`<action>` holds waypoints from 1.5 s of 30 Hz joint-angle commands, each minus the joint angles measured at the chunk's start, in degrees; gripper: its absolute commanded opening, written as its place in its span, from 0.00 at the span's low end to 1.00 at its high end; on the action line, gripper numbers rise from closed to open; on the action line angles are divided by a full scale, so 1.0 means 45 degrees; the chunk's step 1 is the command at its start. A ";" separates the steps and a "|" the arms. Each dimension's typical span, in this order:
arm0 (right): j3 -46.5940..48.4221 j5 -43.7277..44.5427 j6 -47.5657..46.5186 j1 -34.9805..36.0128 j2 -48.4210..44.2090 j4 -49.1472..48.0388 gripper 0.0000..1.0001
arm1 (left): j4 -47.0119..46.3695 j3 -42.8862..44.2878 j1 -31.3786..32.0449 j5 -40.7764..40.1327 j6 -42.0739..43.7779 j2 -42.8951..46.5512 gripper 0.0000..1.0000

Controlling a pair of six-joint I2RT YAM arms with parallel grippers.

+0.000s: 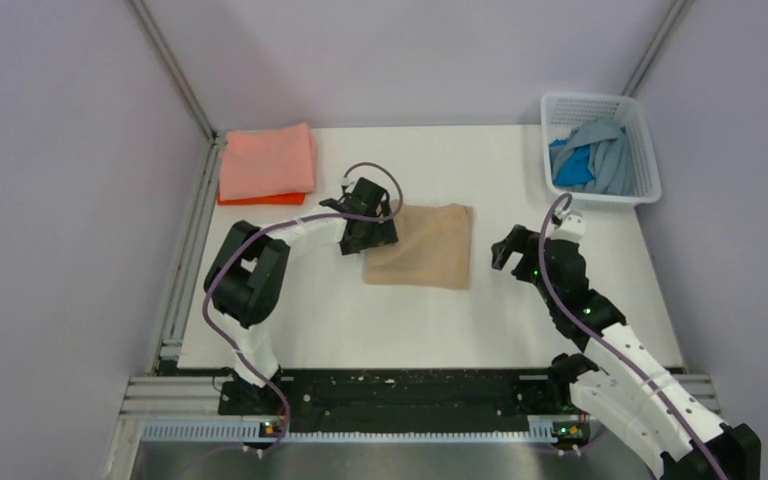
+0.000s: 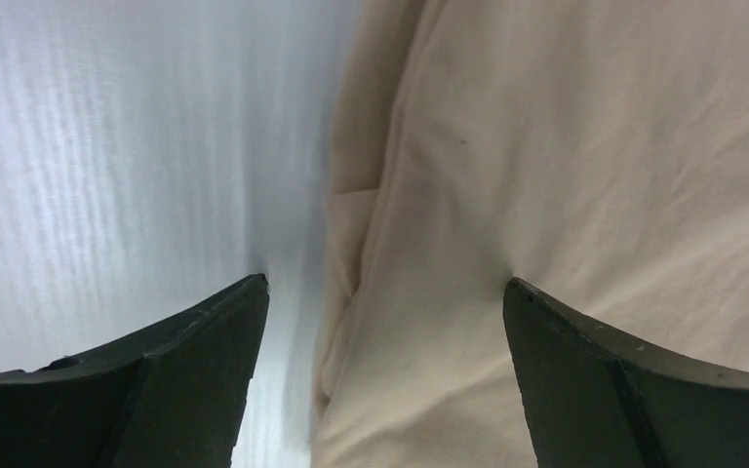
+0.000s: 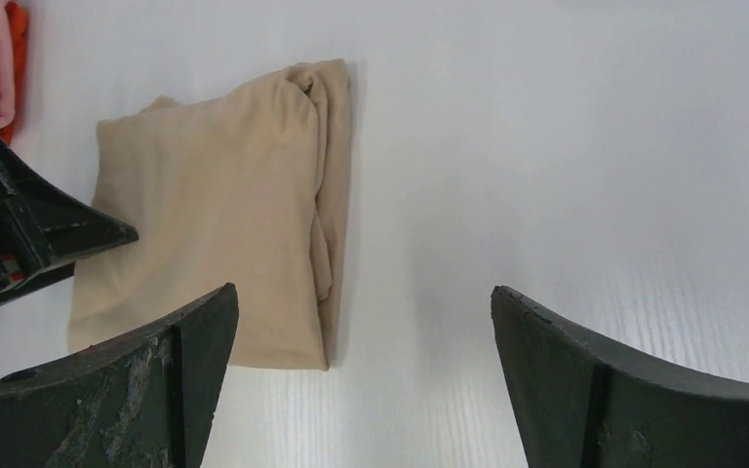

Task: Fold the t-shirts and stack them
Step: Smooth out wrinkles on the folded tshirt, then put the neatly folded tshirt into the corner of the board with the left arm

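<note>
The folded tan t-shirt (image 1: 422, 245) lies mid worktop (image 1: 360, 320). The left jaws, wide open and holding nothing, straddle its 9 o'clock edge; the right jaws, open and empty, hover at its 3 o'clock. A pink t-shirt (image 1: 267, 160) tops an orange t-shirt (image 1: 260, 199) at 10 o'clock

Before me lies a white table (image 1: 520, 310) with a smooth, pale surface. In its far right corner stands a white plastic basket (image 1: 646, 150) with lattice walls. A metal rail (image 1: 188, 250) runs along the table's left edge, and a black strip (image 1: 410, 392) along its near edge. Pale lilac walls (image 1: 50, 200) stand around it.
</note>
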State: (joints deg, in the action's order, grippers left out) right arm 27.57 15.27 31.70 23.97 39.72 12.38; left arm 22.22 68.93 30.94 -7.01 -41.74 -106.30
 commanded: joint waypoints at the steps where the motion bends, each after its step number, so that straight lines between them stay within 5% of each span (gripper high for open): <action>1: -0.0248 0.0905 -0.0453 0.0018 0.0013 0.0049 0.99 | 0.0753 0.0579 0.0879 -0.0489 0.0030 -0.0933 0.93; 4: -0.0283 0.0914 -0.0516 0.0016 0.0001 0.0041 0.99 | 0.1652 0.1305 0.1356 -0.1434 -0.0265 -0.1738 0.87; 10: -0.0406 0.0911 -0.0558 0.0007 -0.0036 0.0000 0.99 | 0.3251 0.3045 0.2001 -0.2653 -0.0760 -0.3707 0.57; 13: -0.0415 0.0870 -0.0648 0.0013 -0.0076 0.0031 0.99 | 0.3871 0.3875 0.2065 -0.2837 -0.0790 -0.4478 0.33; 15: -0.0437 0.0918 -0.0680 0.0023 -0.0112 0.0041 0.99 | 0.4416 0.4299 0.2080 -0.3494 -0.1041 -0.4780 0.00; 20: -0.0432 0.0911 -0.0732 0.0009 -0.0127 0.0061 0.99 | 0.6061 0.6232 0.2056 -0.7334 -0.0452 -0.4662 0.00; 25: -0.0463 0.0874 -0.0794 0.0008 -0.0134 0.0080 0.99 | 0.3620 0.6545 0.1498 -0.9194 0.3052 -0.3518 0.00; 33: -0.0463 0.0998 -0.0890 0.0022 -0.0129 0.0045 0.99 | -0.1741 0.6467 -0.0070 -0.9905 0.9059 -0.2664 0.00; 45: -0.0501 0.1490 -0.0962 0.0025 0.0218 -0.0051 0.99 | -0.5013 0.8242 -0.2360 -0.9508 1.4425 -0.2698 0.00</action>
State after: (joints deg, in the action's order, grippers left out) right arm 25.82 19.88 28.34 23.97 39.90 13.28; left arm 9.67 101.89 21.30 -47.46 12.10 -122.65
